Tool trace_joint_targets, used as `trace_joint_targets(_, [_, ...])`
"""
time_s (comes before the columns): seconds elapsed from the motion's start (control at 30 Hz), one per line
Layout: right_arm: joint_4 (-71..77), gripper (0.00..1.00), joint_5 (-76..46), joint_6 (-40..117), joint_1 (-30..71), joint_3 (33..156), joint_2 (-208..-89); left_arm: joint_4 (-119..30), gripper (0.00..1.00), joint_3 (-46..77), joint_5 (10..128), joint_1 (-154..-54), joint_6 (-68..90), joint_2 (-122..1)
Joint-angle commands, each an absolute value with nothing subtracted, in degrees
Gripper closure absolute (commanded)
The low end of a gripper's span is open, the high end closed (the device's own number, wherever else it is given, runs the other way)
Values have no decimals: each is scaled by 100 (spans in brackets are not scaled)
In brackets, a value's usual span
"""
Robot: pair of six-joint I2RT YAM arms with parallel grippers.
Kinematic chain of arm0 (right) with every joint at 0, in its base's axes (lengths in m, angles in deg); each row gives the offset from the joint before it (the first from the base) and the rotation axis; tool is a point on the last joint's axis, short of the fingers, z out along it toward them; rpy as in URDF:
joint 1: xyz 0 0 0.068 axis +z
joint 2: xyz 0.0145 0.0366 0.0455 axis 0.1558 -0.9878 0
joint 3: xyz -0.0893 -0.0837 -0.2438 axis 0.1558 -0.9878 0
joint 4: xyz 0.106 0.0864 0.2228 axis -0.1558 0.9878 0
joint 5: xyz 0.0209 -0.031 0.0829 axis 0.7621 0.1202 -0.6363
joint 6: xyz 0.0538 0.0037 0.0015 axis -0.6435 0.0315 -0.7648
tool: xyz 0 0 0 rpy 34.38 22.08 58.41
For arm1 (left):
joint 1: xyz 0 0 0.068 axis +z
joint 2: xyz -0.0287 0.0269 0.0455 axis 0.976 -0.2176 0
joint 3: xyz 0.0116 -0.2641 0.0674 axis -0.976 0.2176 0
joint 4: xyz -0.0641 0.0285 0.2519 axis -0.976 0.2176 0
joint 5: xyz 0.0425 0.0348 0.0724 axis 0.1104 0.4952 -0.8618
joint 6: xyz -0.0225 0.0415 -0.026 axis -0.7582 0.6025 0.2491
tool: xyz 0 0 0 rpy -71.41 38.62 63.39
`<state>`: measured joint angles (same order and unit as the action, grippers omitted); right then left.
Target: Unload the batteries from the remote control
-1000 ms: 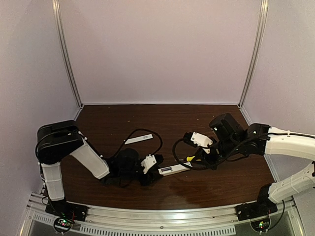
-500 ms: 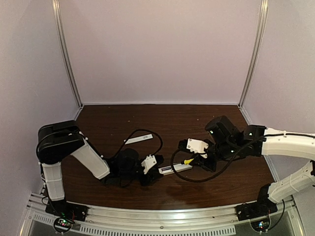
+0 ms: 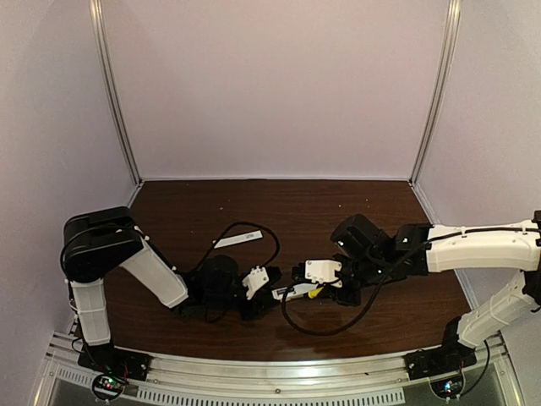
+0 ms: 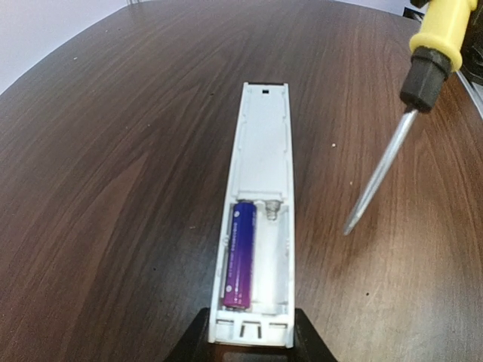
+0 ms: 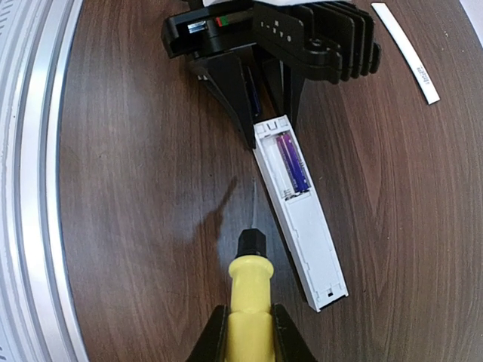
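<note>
Clamping the near end of the remote control (image 4: pixel 263 143), the left end effector (image 4: pixel 250 341) pins it flat on the bench (image 4: pixel 113 151), back side up. The battery bay is open. One purple battery (image 4: pixel 239 253) sits in the left slot; the slot beside it (image 4: pixel 273 256) is bare, with its spring (image 4: pixel 272 207) exposed. A second battery shows on the bench between the left end effector's fingers, so the job looks about half done: cover off, one cell apparently out, one left to pry free.

Just right of the remote, the right end effector (image 5: pixel 247 332) is clenched on the yellow handle of a screwdriver (image 4: pixel 381 170). Its tip hangs near the bay, not touching it. Farther back lies the white cover strip (image 5: pixel 407 53), well apart.

Count: one remote, two visible batteries, one screwdriver, one cover strip.
</note>
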<state>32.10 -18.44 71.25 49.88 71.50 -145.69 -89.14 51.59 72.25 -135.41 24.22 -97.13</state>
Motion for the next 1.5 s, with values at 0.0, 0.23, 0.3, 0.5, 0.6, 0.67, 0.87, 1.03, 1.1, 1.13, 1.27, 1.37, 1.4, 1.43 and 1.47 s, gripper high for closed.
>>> trace_joint_targets(0.0, [2963,100,-1567,7296,5091,7362,-14738,-8840,88,5101,7408,-13575,2354,-9553])
trace_joint_targets(0.23, [2769,100,-1307,7381,5132,7400,-14871,-8811,88,5082,7509,-13564,2304,-9552])
trace_joint_targets(0.3, [2730,100,-1296,7402,5133,7392,-14884,-8809,88,5079,7526,-13566,2299,-9551])
trace_joint_targets(0.5, [2720,100,-1297,7434,5147,7356,-14954,-8819,88,5075,7545,-13566,2297,-9552])
trace_joint_targets(0.6, [2701,100,-1291,7443,5142,7356,-14992,-8825,89,5071,7544,-13564,2294,-9547])
trace_joint_targets(0.67, [2685,100,-1301,7443,5146,7356,-15020,-8831,89,5075,7544,-13568,2298,-9551])
trace_joint_targets(0.87, [2621,100,-1256,7417,5152,7342,-15095,-8821,89,5062,7575,-13569,2297,-9552])
trace_joint_targets(1.03, [2576,100,-1223,7427,5150,7354,-15158,-8807,89,5053,7595,-13567,2298,-9552])
trace_joint_targets(1.1, [2581,100,-1209,7433,5150,7364,-15197,-8806,89,5045,7611,-13567,2296,-9552])
trace_joint_targets(1.13, [2583,100,-1194,7439,5150,7365,-15209,-8801,89,5044,7614,-13569,2295,-9552])
trace_joint_targets(1.27, [2583,100,-1197,7443,5153,7361,-15267,-8784,89,5031,7619,-13570,2298,-9549])
trace_joint_targets(1.37, [2583,100,-1199,7443,5159,7356,-15284,-8761,89,5019,7626,-13563,2298,-9553])
trace_joint_targets(1.4, [2579,100,-1195,7443,5159,7345,-15288,-8759,89,5018,7635,-13565,2298,-9552])
trace_joint_targets(1.43, [2571,100,-1190,7449,5159,7347,-15289,-8761,89,5018,7641,-13570,2294,-9555])
trace_joint_targets(1.47, [2567,100,-1173,7451,5167,7342,-15308,-8761,89,5014,7637,-13568,2297,-9555])
